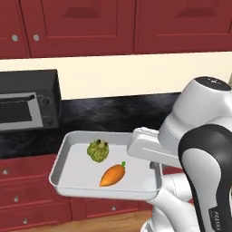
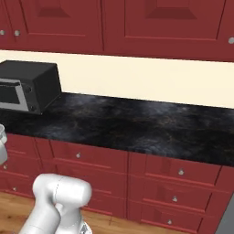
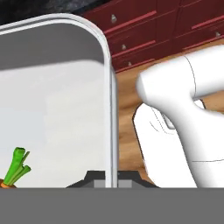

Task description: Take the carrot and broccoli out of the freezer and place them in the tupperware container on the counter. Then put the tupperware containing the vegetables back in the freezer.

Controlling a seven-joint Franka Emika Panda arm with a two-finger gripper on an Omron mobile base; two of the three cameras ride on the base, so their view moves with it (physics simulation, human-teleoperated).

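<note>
So the jaws point(image 3: 111, 183) are pinched shut on the tupperware container point(image 1: 61, 156) rim at its 3 o'clock edge, holding it in the air off the tabletop point(image 2: 137, 123). Broccoli point(image 1: 98, 151) and carrot point(image 1: 112, 175) sit loose inside, so any tilt or swing en route could roll them out.

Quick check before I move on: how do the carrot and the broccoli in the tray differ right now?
The carrot is smooth, orange and tapered with a green top; the broccoli is lumpy, yellow-green and rounded. The carrot lies lengthwise nearer the tray's front edge; the broccoli sits farther back, toward the counter. Both rest apart inside the tray, which the gripper holds by its rim.
</note>
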